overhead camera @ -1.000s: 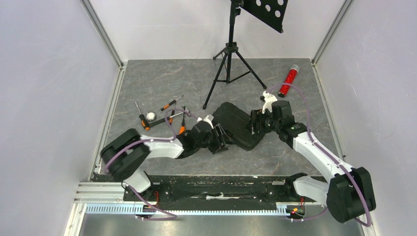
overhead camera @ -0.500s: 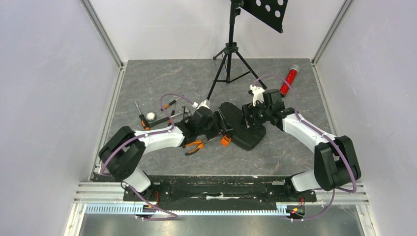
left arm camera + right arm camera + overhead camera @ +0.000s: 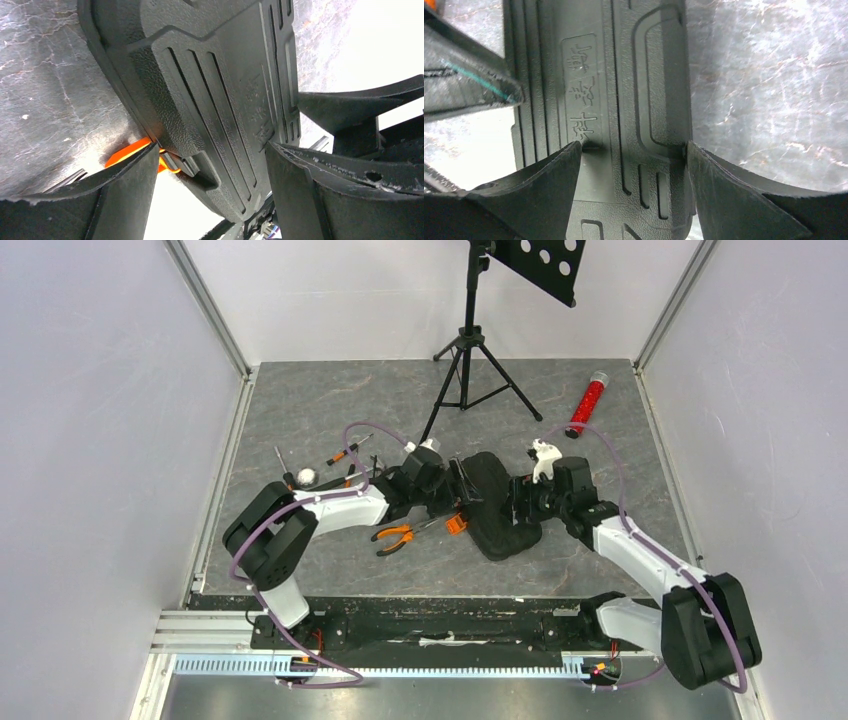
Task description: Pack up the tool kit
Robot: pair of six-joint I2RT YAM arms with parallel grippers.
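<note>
The tool kit's black ribbed case (image 3: 500, 525) lies mid-table between both grippers. My left gripper (image 3: 458, 483) is at its left side, jaws wide apart. In the left wrist view the ribbed lid (image 3: 210, 85) fills the space ahead of the left gripper (image 3: 212, 150), and the orange latch (image 3: 125, 152) shows by the left finger. My right gripper (image 3: 518, 502) is at the case's right side. In the right wrist view the right gripper (image 3: 634, 145) straddles the lid (image 3: 624, 75), one tip on its face and one at its edge. Orange-handled pliers (image 3: 395, 534) lie left of the case.
Screwdrivers (image 3: 345, 451) and a hammer (image 3: 306, 478) lie at the left of the table. A black tripod stand (image 3: 465, 370) stands behind the case. A red glittery tube (image 3: 585, 403) lies at the back right. Walls enclose the table on three sides.
The case was spread wide and flat and now looks narrower. The left gripper has moved back and both sets of jaws have widened. The pliers and orange latch have come into view.
</note>
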